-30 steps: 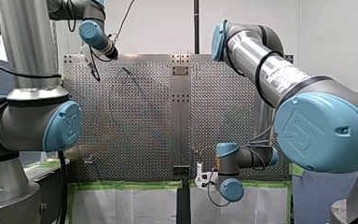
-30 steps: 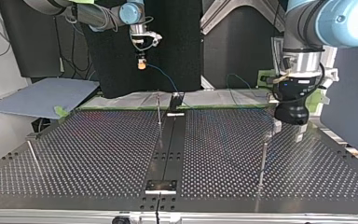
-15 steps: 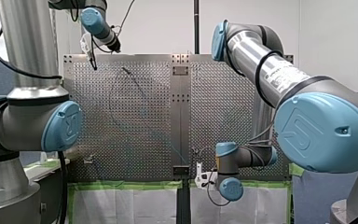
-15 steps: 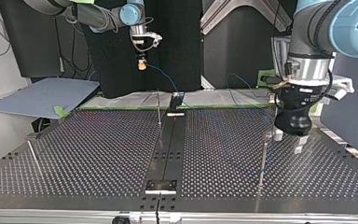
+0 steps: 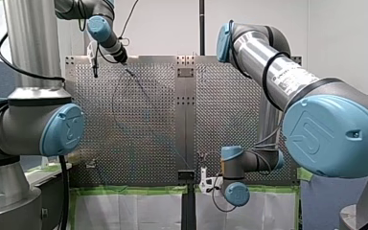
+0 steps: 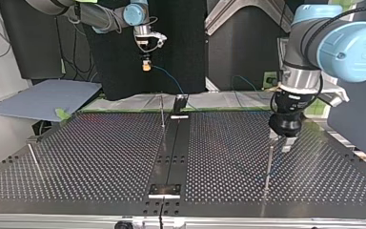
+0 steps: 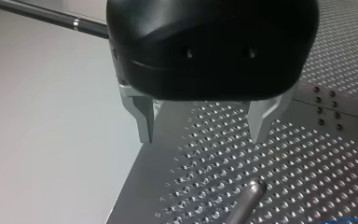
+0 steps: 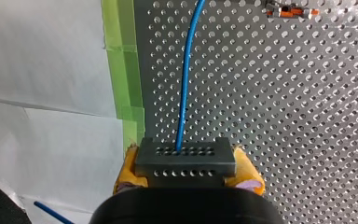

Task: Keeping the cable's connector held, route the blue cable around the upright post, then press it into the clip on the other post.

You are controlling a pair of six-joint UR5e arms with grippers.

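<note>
Now, left claw (image 6: 279, 141) moved in beside post (image 6: 267, 164) top, jaws apart.

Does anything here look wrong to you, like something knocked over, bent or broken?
Nothing stands out. My right gripper holds the grey connector squarely between its yellow pads, and the blue cable leaves it in a smooth curve, without kinks. My left gripper is open over the table, apart from the upright post.
</note>
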